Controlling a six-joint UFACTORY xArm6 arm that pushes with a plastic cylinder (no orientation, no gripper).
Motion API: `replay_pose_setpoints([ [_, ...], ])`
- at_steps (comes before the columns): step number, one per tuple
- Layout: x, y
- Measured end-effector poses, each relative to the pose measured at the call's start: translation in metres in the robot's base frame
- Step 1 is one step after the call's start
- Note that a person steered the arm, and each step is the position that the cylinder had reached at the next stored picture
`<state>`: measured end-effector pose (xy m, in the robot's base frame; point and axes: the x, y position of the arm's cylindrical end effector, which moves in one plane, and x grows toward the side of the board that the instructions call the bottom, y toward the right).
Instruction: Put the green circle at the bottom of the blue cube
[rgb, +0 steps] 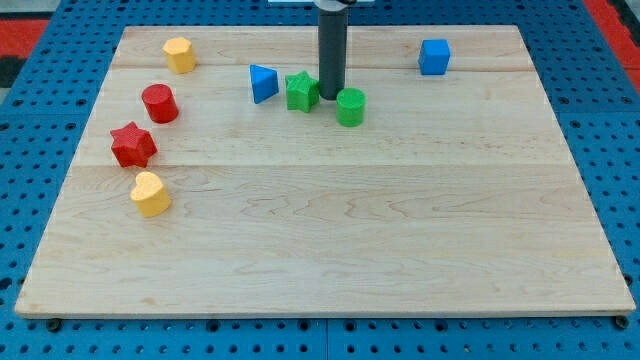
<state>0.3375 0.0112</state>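
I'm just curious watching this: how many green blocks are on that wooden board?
2. A green star sits near the view's top centre, left of my tip; a green circle sits just right of the tip. None looks hidden.

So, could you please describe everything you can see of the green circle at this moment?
The green circle is a short, upright cylinder of bright green, plastic-looking material, with a flat round top slightly lighter than its side. It stands on the wooden board in the upper middle of the view. My tip sits close against its left edge; whether they touch cannot be told. The green star lies beyond my tip to the left, and the blue cube sits apart, up and to the right.
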Motion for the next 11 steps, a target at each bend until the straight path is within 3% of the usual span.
replay_pose_setpoints([
  [3, 0.047, 0.002],
  [4, 0.046, 0.021],
  [5, 0.012, 0.049],
  [6, 0.006, 0.067],
  [8, 0.077, 0.086],
  [11, 0.024, 0.105],
])
